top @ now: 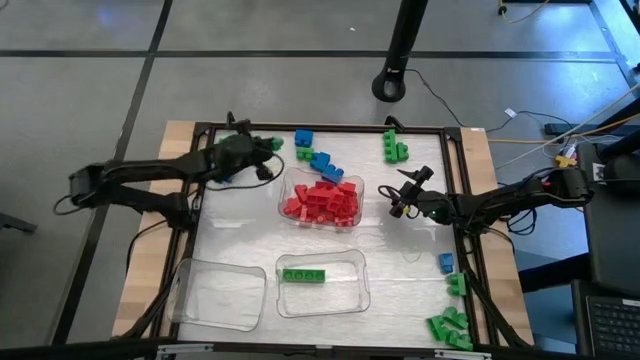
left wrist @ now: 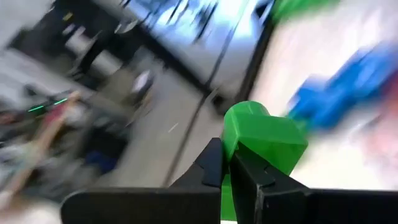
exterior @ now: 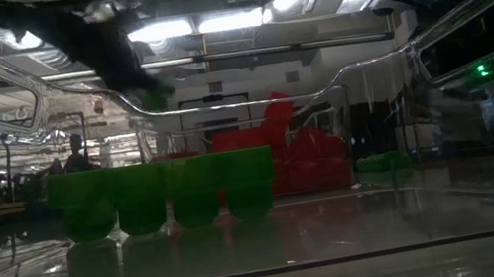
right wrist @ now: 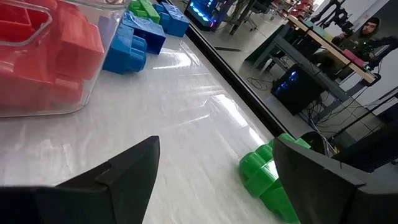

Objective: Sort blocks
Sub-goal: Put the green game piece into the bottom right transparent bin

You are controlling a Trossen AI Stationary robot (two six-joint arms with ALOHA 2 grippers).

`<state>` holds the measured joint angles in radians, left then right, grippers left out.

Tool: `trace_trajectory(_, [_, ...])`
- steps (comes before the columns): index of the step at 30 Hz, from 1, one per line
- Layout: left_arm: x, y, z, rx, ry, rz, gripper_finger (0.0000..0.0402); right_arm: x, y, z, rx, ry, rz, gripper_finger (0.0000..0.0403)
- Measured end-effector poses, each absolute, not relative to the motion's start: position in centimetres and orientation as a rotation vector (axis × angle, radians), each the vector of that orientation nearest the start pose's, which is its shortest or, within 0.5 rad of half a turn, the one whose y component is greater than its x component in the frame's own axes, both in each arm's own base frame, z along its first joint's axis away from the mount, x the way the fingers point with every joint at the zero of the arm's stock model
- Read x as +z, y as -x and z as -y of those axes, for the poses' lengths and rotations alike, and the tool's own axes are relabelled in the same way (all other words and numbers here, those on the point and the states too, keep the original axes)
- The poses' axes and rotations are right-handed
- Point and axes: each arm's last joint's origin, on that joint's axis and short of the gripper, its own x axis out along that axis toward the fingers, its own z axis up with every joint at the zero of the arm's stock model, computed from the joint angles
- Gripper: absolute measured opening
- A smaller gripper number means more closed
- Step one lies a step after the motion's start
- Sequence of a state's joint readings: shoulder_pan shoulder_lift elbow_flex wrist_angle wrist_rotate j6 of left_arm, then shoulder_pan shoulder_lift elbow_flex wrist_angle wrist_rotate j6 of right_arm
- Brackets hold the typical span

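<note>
The blocks are small chunky plastic bricks in solid red, green and blue. The red blocks (top: 322, 200) are heaped in a clear tray (top: 284, 208) at the table's middle, between the two grippers. A row of joined green blocks (top: 303, 275) lies in a second clear tray (top: 356, 297) nearer the front edge, and a third clear tray (top: 222, 295) sits just beside it on the left arm's side. Blue blocks (top: 318, 160) lie loose in a short string beside the left gripper (top: 268, 152), toward the red tray. A green cluster (top: 394, 146) rests near the far rail, just beyond the right gripper (top: 400, 196). One blue block (top: 445, 262) and more green blocks (top: 450, 325) lie behind the right gripper, along its arm's side toward the front corner.

The left gripper is at the far side of the table, its jaws pinched tight on a green block (left wrist: 264, 138); in the left wrist view the two dark fingers (left wrist: 211, 165) meet at the brick's lower edge, and the brick stands out past the fingertips, rounded stud uppermost.

The right gripper is beside the red tray, its jaws spread wide and holding nothing; bare white table surface (right wrist: 199, 143) shows between its fingers.
</note>
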<state>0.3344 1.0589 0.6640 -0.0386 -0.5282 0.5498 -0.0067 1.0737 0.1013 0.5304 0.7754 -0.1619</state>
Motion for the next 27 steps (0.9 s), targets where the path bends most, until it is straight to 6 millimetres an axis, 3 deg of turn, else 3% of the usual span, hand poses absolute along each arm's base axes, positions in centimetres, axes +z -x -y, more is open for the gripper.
trace_trajectory(4, [27.4,-20.0,-6.5,0.540,-0.363,-0.455,0.0002,12.9,-16.1,2.1,-0.736,0.321,-0.482,0.0312])
trace_trajectory(8, [27.9,-20.1,-4.6,0.358,-0.209,-0.356,0.0004,13.1,-16.2,2.1,-0.739,0.313,-0.462,0.0312])
trace_trajectory(16, [26.5,-22.1,-0.4,0.115,-0.033,-0.372,0.0006,13.1,-16.3,2.1,-0.739,0.311,-0.455,0.0312])
trace_trajectory(27, [24.7,-25.7,5.3,-0.196,0.018,-0.274,0.0007,13.2,-16.3,2.1,-0.739,0.307,-0.446,0.0312])
